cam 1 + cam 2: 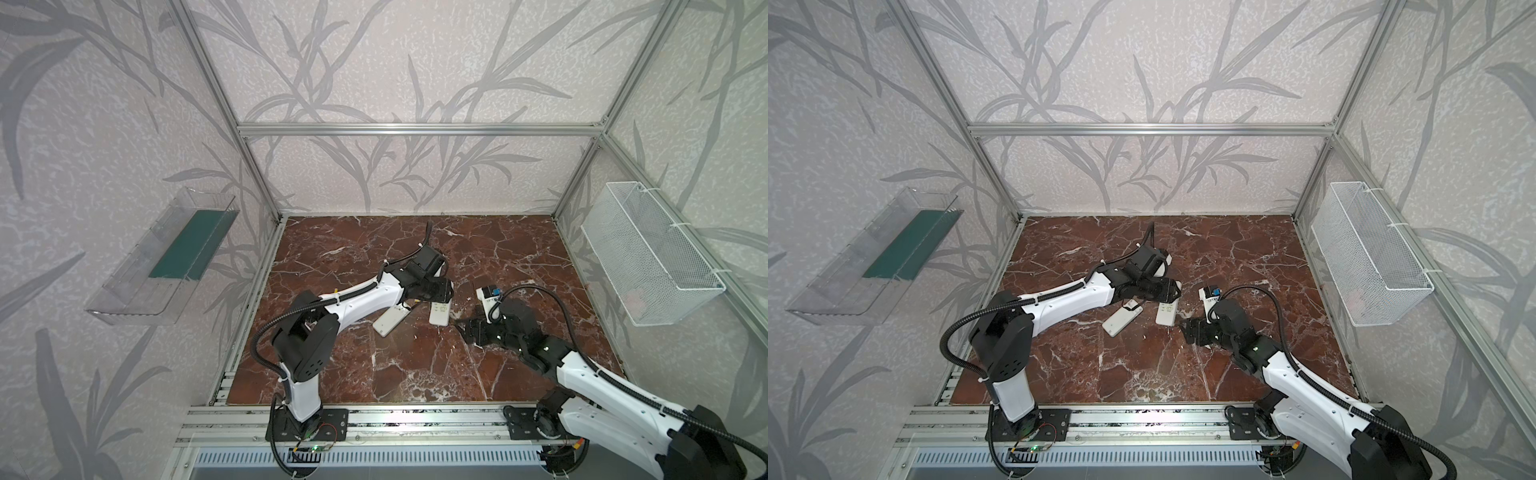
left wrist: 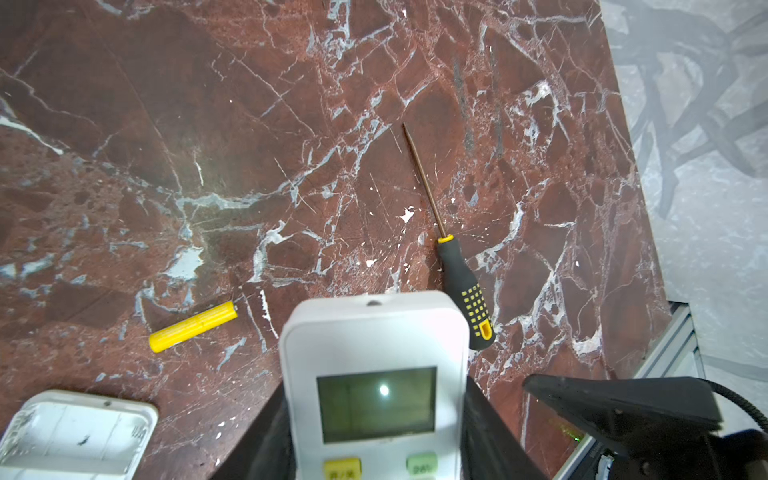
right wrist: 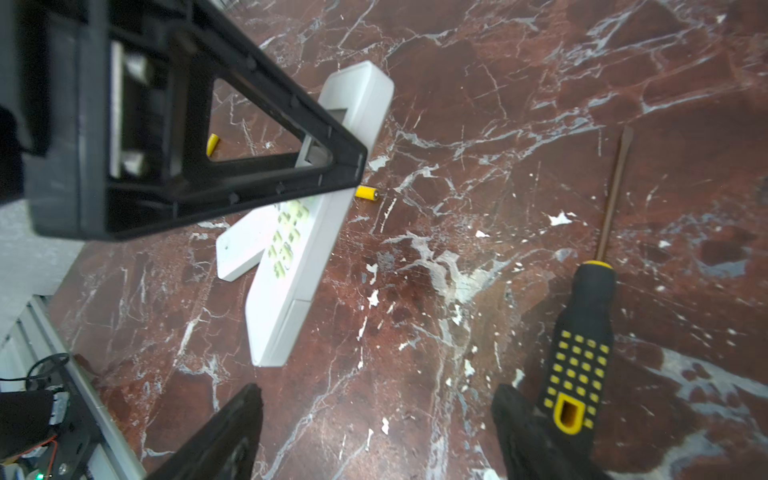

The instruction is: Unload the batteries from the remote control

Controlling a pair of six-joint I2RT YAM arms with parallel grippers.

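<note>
Two batteries point(image 3: 368, 193): both are lying loose on the worktop point(image 1: 415, 374); this one is peeking out from under the long edge of the held remote point(image 3: 320, 224), nub end showing.
Other battery point(image 2: 193, 327): it is lying flat in the open on the opposite side of the held remote, near the second remote point(image 2: 75, 432) and touching nothing.
Held remote: it is sitting screen and buttons up, reaching out well past the fingertips.
Left end effector point(image 2: 376, 399): it is pinching the held remote across its width, a black finger pressing on each long side.
Second remote: it is lying back-up on the worktop, recessed underside showing; in both top views it is sitting near the held remote, not touching it.
Right end effector point(image 3: 376, 390): its fingers are standing spread wide, low over bare marble, gripping nothing.
Screwdriver point(image 3: 582, 353): it is lying flat, its black-and-yellow handle just beside one finger of the right end effector, its thin shaft pointing away.
</note>
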